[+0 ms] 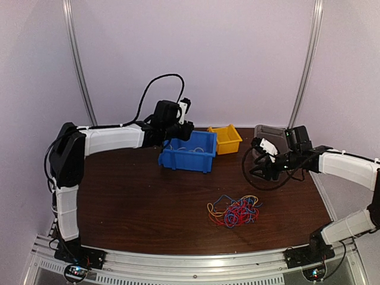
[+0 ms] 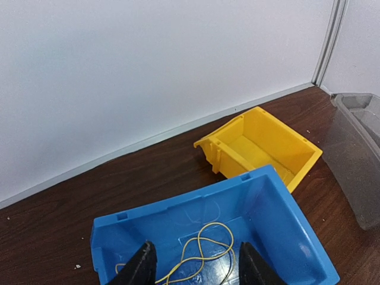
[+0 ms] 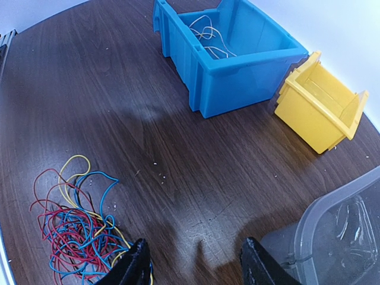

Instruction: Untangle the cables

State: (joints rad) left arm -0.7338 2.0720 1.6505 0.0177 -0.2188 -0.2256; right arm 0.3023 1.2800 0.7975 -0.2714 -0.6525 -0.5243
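1. The cables lie tangled lower right of centre in the top view, with bare table all round.
2. One yellow strand lies in the blue bin, below the left gripper, whose fingers are parted.
3. The right gripper hangs spread and empty at the right.

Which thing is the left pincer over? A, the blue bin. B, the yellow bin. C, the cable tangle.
A: the left wrist view looks down between the open fingers of the left pincer into the blue bin, where a yellow cable lies.
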